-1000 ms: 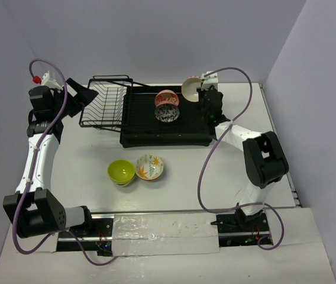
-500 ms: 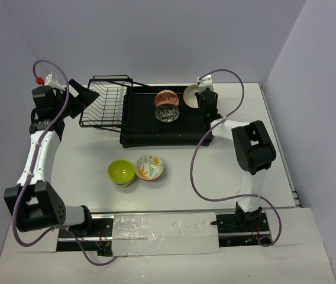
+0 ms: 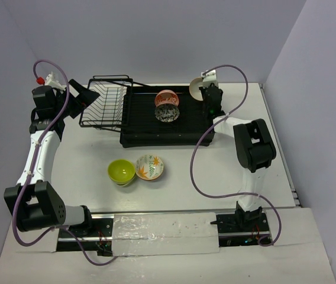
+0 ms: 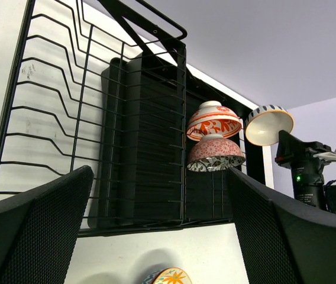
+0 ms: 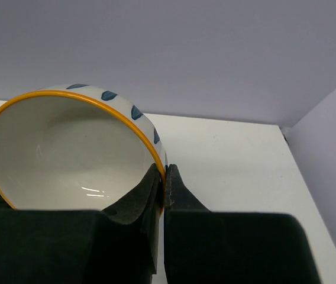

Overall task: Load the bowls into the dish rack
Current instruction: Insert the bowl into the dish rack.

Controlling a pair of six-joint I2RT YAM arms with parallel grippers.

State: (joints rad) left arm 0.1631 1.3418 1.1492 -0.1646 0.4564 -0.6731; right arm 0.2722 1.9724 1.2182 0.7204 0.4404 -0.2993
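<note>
The black dish rack lies at the back of the table, its wire basket on the left. Two patterned bowls stand in it on edge: a red-orange one and a darker one. My right gripper is shut on the rim of a cream bowl with an orange edge, held over the rack's far right corner. A lime green bowl and a leaf-pattern bowl sit on the table in front. My left gripper hangs open and holds nothing, left of the basket.
Walls close in the table at the back and on both sides. The right arm stands folded just right of the rack. The arm bases and a taped rail run along the near edge.
The right arm has folded in closer to the rack, keeping the cream bowl near the far right corner, dipping it and lifting it again. The left arm shifted slightly; its jaws opened a little wider.
</note>
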